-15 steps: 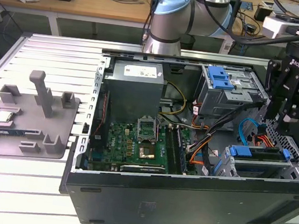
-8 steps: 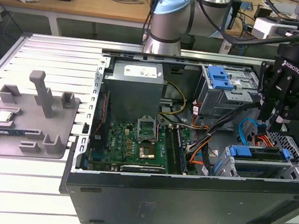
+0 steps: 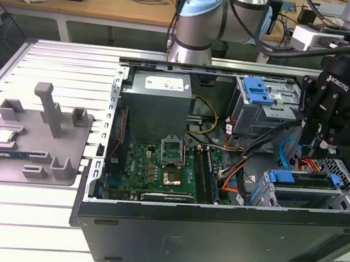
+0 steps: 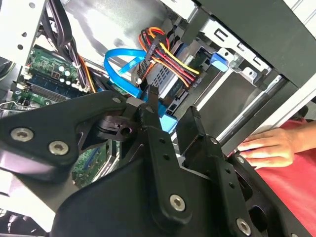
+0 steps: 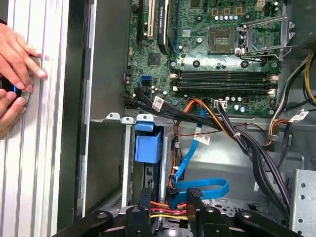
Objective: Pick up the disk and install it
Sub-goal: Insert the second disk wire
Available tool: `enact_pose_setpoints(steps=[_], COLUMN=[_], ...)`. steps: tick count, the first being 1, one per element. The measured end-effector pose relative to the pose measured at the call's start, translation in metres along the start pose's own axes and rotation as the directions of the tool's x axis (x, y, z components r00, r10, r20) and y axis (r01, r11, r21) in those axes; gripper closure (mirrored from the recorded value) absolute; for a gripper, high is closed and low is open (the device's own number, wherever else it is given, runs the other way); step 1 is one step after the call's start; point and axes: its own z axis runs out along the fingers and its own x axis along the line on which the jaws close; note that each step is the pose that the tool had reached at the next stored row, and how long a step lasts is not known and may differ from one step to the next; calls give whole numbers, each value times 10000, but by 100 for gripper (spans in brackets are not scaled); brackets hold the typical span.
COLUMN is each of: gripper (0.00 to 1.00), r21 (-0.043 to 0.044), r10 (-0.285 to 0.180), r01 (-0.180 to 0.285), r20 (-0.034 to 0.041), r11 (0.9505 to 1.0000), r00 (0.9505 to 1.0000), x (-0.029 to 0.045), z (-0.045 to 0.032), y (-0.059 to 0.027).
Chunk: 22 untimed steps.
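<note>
Now black gripper [image 4: 170, 116] narrow, fingertips among red-yellow power wires [image 4: 170, 59] over blue-framed silver disk [image 3: 302, 181]; snag risk.

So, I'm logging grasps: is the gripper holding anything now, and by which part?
Nothing looks held: the gripper jaws stand apart above the blue-framed silver disk seated in the grey metal cage.

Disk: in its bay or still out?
In: the disk sits in the lower cage, cables plugged, hand just above it.

Slatted table [image 3: 39, 217] bearing computer case [image 3: 213, 236], fixture tray [image 3: 31, 146]
</note>
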Motion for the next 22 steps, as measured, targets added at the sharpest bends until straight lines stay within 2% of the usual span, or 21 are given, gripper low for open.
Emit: enact_pose_setpoints(steps=[9, 10, 11, 18, 19, 20, 21, 22], gripper=[58, 59, 67, 67, 67, 67, 67, 67], r21=[6, 5, 5, 8, 12, 25, 35, 39], r10=[2, 2, 2, 2, 3, 3, 2, 2], r01=[-2, -2, -2, -2, -3, -3, -4, -4], r20=[1, 0, 0, 37, 83, 258, 395, 441], r11=[10000, 10000, 10000, 10000, 10000, 10000, 10000, 10000], r00=[10000, 10000, 10000, 10000, 10000, 9997, 9992, 9990], x=[-3, -3, -3, -2, 1, 18, 39, 48], z=[13, 14, 14, 15, 16, 20, 25, 27], y=[0, 1, 1, 1, 1, 2, 4, 4])
